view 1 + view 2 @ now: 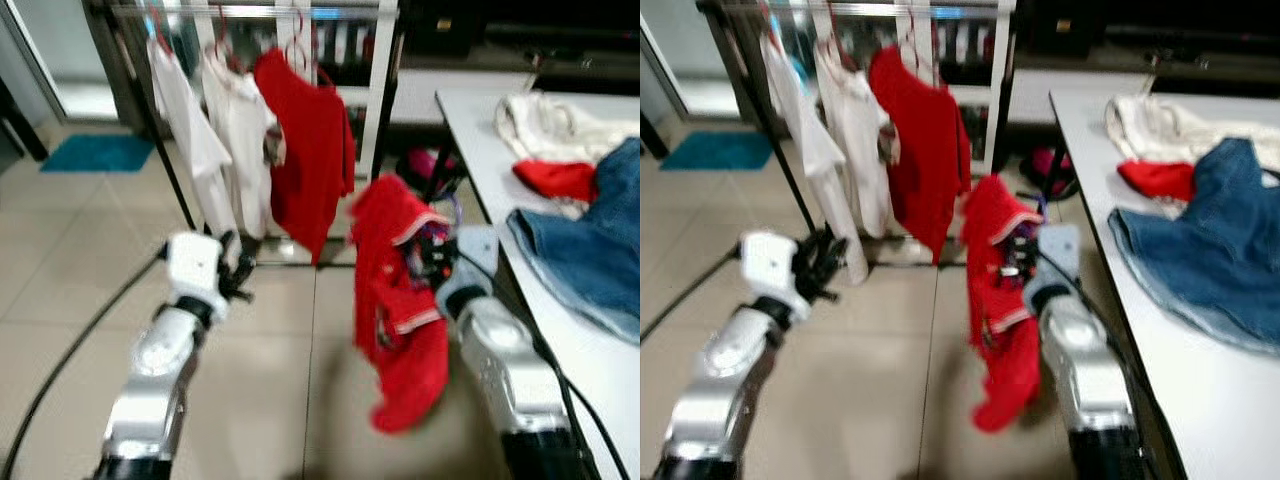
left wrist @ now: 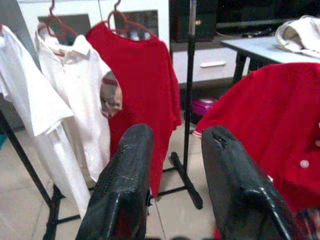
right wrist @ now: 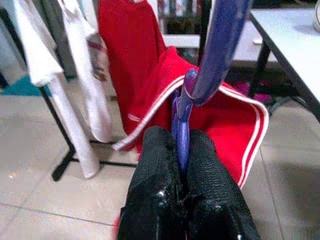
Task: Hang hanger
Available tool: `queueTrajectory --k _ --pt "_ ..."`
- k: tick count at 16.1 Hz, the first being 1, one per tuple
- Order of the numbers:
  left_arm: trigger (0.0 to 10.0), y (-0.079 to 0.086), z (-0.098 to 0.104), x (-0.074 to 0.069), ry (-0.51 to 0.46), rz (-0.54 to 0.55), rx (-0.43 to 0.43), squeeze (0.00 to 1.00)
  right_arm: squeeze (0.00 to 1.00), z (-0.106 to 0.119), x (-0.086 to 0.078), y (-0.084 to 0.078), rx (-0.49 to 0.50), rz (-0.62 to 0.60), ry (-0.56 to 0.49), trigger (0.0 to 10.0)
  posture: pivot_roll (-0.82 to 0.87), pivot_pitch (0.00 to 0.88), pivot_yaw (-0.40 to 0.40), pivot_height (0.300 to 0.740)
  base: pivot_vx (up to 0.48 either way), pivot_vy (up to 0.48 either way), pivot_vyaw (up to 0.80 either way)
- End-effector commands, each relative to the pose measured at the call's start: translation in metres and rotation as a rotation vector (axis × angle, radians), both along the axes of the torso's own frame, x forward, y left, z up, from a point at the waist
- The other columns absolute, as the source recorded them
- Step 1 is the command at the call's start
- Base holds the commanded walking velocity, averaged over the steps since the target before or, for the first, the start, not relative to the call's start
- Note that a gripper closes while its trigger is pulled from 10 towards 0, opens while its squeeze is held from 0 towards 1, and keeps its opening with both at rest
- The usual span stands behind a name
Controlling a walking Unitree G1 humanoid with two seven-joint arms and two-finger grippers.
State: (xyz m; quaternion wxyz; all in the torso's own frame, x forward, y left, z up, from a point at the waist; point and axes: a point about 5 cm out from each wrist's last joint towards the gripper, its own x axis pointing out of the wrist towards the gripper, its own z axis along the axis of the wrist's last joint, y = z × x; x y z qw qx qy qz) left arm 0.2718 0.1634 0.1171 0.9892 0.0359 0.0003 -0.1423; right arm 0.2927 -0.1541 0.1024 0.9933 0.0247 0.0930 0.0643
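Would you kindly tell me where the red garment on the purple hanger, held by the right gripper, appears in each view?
Left eye view: red garment hangs centre-right, beside the right arm.
Right eye view: centre, left of the right arm.
Left wrist view: at the right edge.
Right wrist view: centre, behind the purple hanger clamped by the right gripper.
Shared landmark: the red shirt on the clothes rack.

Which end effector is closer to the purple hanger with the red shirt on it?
Right. The right end effector is shut on the purple hanger. The left end effector is open, off to the side, apart from it.
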Motion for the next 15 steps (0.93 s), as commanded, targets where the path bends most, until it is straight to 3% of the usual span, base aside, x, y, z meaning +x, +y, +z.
queueTrajectory --k 1,15 --pt "10.0 0.002 -0.0001 -0.0005 -0.003 0.006 0.016 0.0 0.0 0.0092 0.0032 -0.0012 -0.005 -0.015 -0.053 10.0 0.02 0.0 0.008 0.74 0.352 0.0 0.0" --pt "10.0 -0.0035 0.0001 0.0027 0.003 -0.028 0.026 0.0 0.0 0.0117 0.0036 -0.0007 -0.044 0.008 -0.084 10.0 0.01 0.0 0.018 0.74 0.353 0.0 0.0"
